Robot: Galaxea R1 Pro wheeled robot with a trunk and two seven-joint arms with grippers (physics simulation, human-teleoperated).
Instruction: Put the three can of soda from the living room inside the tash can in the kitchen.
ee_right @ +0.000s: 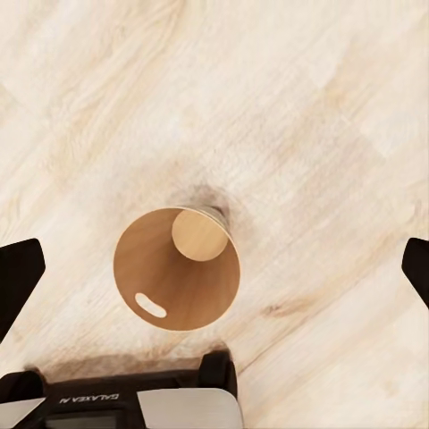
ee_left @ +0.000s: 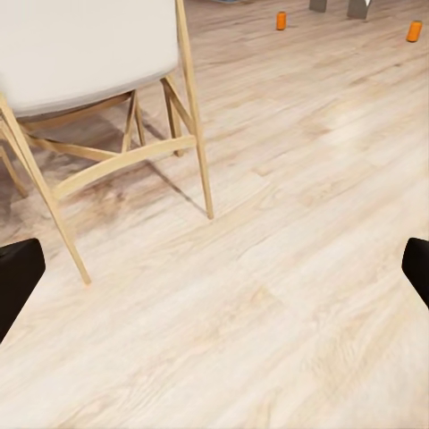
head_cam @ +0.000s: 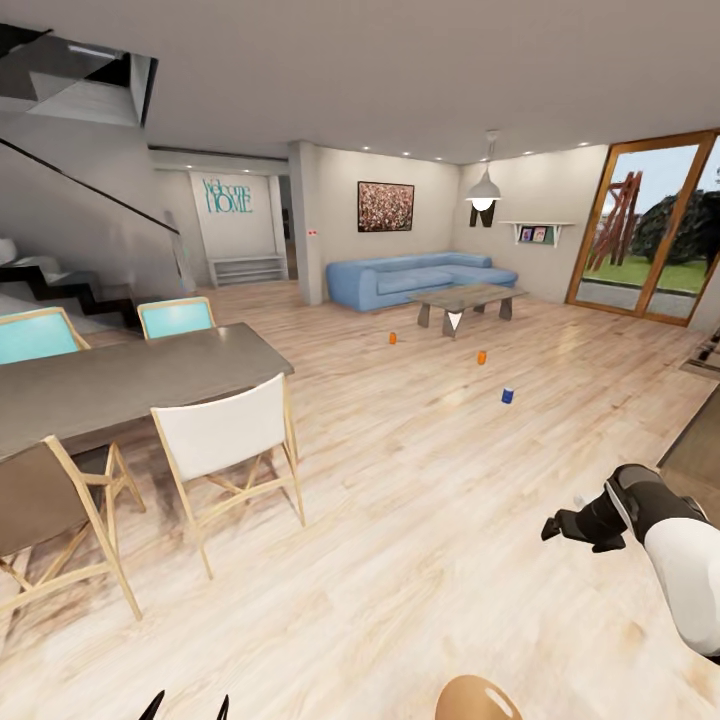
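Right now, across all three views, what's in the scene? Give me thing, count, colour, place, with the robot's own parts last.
Cans: 3, two orange, one blue, standing on the floor in front of the low table.
Low table: 1, grey, before the sofa.
Sofa: 1, blue, against the far wall.
Lamp: 1, white, hanging above the low table.
Dining table: 1, grey, at left.
Chairs: 4, two turquoise, one white, one brown, around the dining table.
Bin: 1, wood-brown inside, on the floor below the right hand.
Left hand: black fingers apart, open, empty.
Right hand: black, open, empty.
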